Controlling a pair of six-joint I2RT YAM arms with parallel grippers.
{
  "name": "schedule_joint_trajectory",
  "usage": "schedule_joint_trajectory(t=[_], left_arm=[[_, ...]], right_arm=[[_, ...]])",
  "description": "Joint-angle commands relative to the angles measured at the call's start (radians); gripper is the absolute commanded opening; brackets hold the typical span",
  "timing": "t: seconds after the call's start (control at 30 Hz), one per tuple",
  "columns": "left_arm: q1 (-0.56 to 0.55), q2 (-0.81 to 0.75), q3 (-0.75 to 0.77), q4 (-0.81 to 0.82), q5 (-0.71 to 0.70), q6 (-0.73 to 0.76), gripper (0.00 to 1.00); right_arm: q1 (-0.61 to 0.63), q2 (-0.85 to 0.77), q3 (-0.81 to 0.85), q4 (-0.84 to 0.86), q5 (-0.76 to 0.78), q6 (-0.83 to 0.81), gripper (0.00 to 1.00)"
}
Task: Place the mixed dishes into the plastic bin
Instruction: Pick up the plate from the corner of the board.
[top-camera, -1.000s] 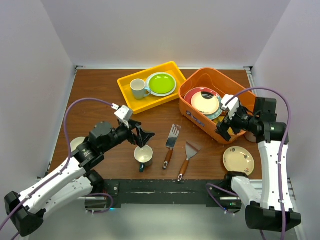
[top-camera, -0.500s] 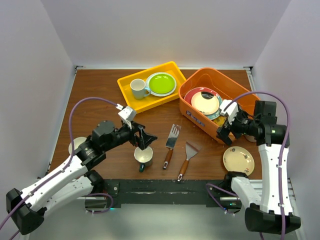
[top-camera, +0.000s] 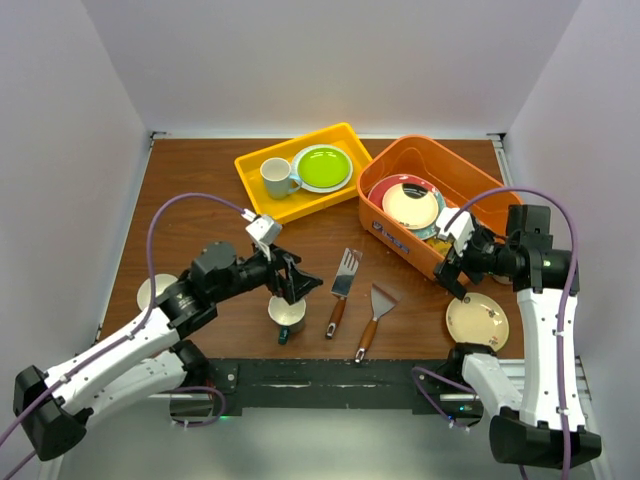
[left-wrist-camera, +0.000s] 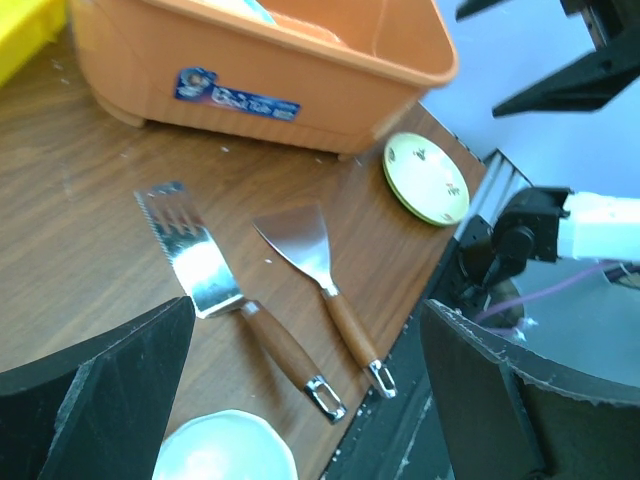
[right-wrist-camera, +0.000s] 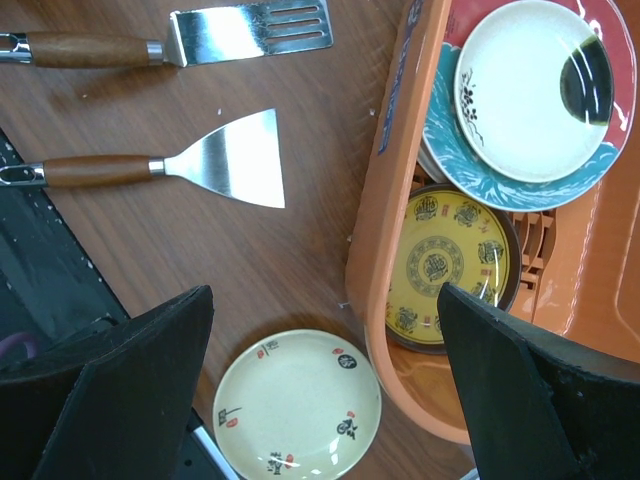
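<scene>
The orange plastic bin (top-camera: 470, 180) holds a red-rimmed plate (top-camera: 390, 187) with a cream plate (top-camera: 408, 207) on it, and a yellow patterned plate (right-wrist-camera: 450, 265). My left gripper (top-camera: 298, 285) is open and empty, just above the dark-teal mug (top-camera: 287, 314), whose cream inside shows at the bottom of the left wrist view (left-wrist-camera: 225, 452). My right gripper (top-camera: 453, 274) is open and empty beside the bin's near wall (right-wrist-camera: 385, 220), above a cream plate (right-wrist-camera: 297, 405) on the table (top-camera: 477, 320). A lime green plate (top-camera: 322, 167) lies in the yellow tray. A small white bowl (top-camera: 152, 290) is partly hidden by my left arm.
A yellow tray (top-camera: 255, 160) at the back also holds a white mug (top-camera: 275, 178). Two wooden-handled spatulas (top-camera: 343, 290) (top-camera: 373, 318) lie between the grippers. The table's front edge is just beyond the cream plate and the mug.
My left gripper has moved right to above the teal mug. My right gripper has barely moved and is still by the bin's rim.
</scene>
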Motion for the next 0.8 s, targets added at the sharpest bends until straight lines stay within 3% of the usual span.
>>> schedule_joint_trajectory(t=[0.0, 0.33, 0.77], left_arm=[[-0.103, 0.033, 0.043, 0.056, -0.071, -0.022, 1.00], [-0.333, 0.161, 0.098, 0.059, -0.249, -0.067, 0.99], [-0.484, 0.308, 0.164, 0.070, -0.395, -0.079, 1.00]], right_arm=[[0.000, -0.021, 0.019, -0.022, -0.005, -0.017, 0.99], [0.000, -0.025, 0.009, -0.018, 0.011, 0.007, 0.99], [0.000, -0.035, 0.002, -0.024, 0.034, 0.012, 0.99]])
